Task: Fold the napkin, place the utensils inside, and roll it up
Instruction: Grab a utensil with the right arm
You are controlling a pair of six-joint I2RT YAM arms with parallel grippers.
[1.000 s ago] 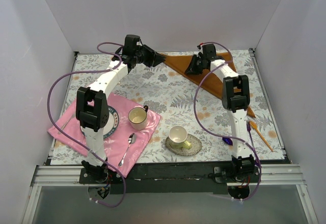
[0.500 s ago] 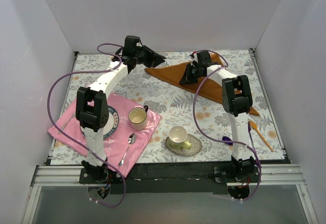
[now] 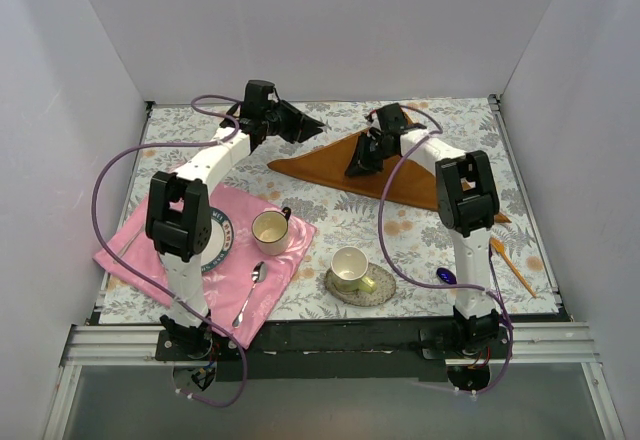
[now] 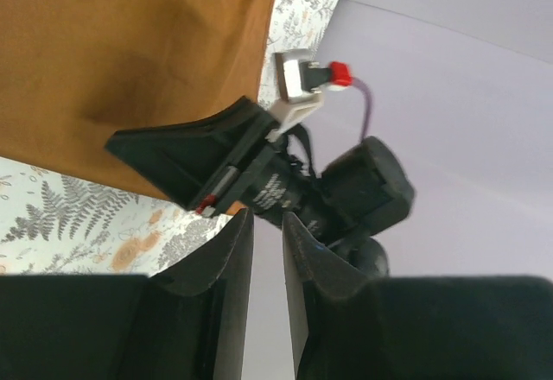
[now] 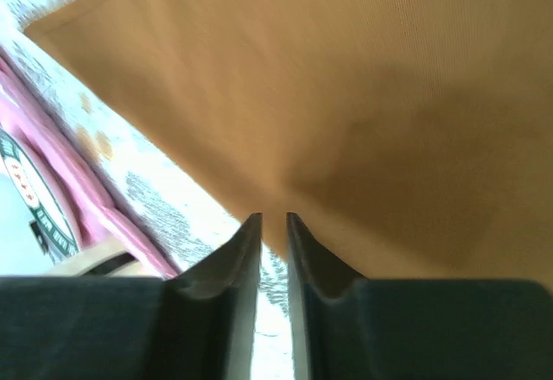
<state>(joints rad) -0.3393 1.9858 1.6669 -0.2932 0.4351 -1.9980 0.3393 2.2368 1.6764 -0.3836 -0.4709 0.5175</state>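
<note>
The napkin (image 3: 425,175) lies folded into a rust-orange triangle at the back of the table, its long point reaching left. My right gripper (image 3: 356,167) is over its front edge; in the right wrist view the gripper (image 5: 274,216) is opening just above that edge of the napkin (image 5: 389,95). My left gripper (image 3: 320,122) hovers behind the napkin's left part. In its wrist view the left gripper (image 4: 268,216) has its jaws a narrow gap apart with nothing between, facing the napkin (image 4: 130,43). An orange fork (image 3: 512,265) and a dark blue spoon (image 3: 446,276) lie at the front right.
A pink cloth (image 3: 135,250) at the front left carries a plate (image 3: 216,243), a cream cup (image 3: 270,230) and a silver spoon (image 3: 248,295). Another cup (image 3: 349,265) stands on a saucer (image 3: 378,285) at front centre. White walls enclose the floral tablecloth (image 3: 330,195).
My right gripper has moved forward and left, dragging the napkin with it. The napkin's left point has slid away from the left gripper, which has hardly moved.
</note>
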